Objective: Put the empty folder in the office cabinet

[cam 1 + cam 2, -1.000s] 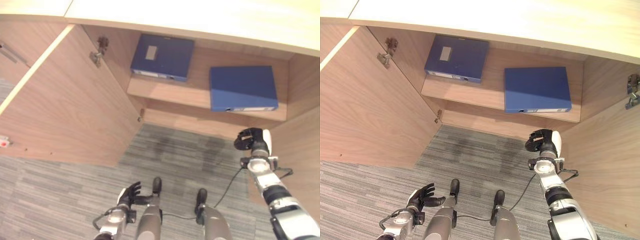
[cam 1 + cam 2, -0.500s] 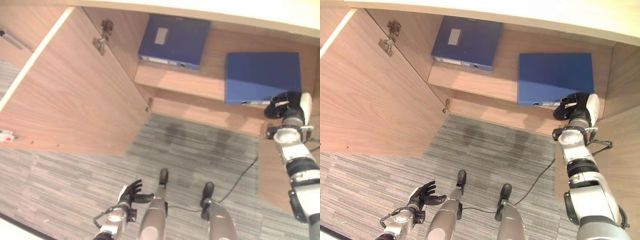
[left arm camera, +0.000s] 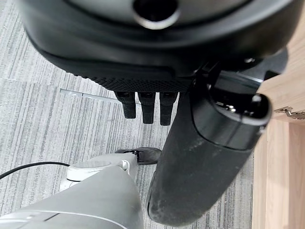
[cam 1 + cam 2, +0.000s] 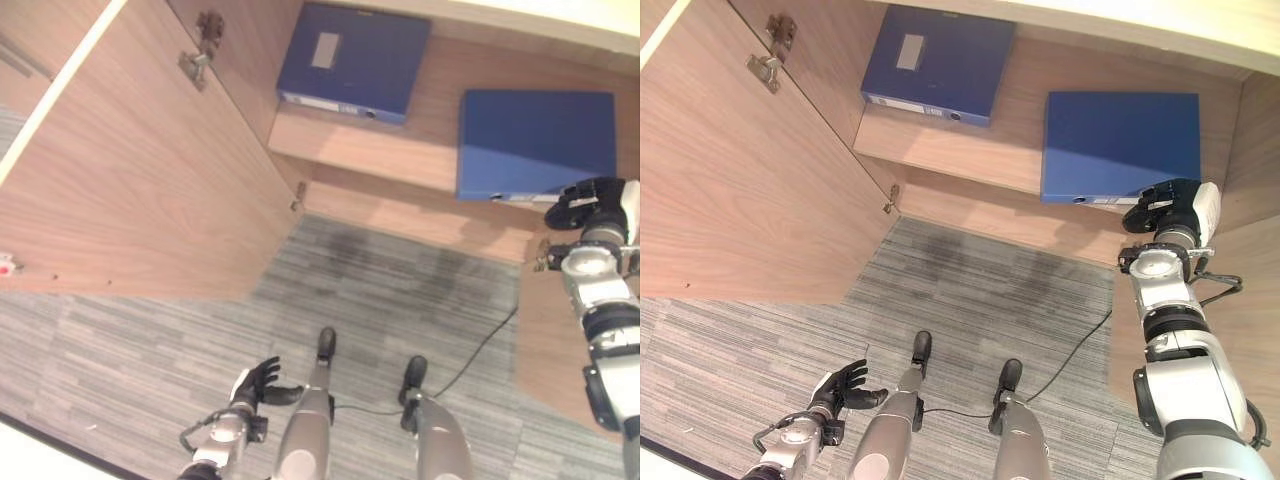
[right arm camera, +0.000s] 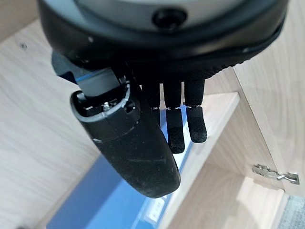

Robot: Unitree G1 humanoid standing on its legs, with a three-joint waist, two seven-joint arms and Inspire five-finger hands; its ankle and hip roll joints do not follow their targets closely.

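The right robot hand point(image 4: 1172, 208) is up at the front edge of the cabinet shelf point(image 4: 1010, 170). Its fingers point(image 5: 175, 125) are curled closed, reaching over the near corner of a blue folder point(image 4: 1118, 145). It is not holding anything. I cannot tell if the fingertips touch the folder or just hang over it.

That folder lies flat on the shelf, on the right side. Another blue folder with a label point(image 4: 936, 62) lies flat on the left side, well apart from the first one.

The left robot hand point(image 4: 256, 380) hangs low near the grey carpet floor point(image 4: 150, 340). Its fingers are spread and it holds nothing.

It looks like the job is almost done. The folder is already inside the cabinet. Maybe it needs one more little push to sit deeper, and then the hand has to come away. The wooden cabinet door point(image 4: 130, 170) on the left stands wide open.

Some things are hard to see. The top of the cabinet is cut off. I cannot tell which folder is the empty one.
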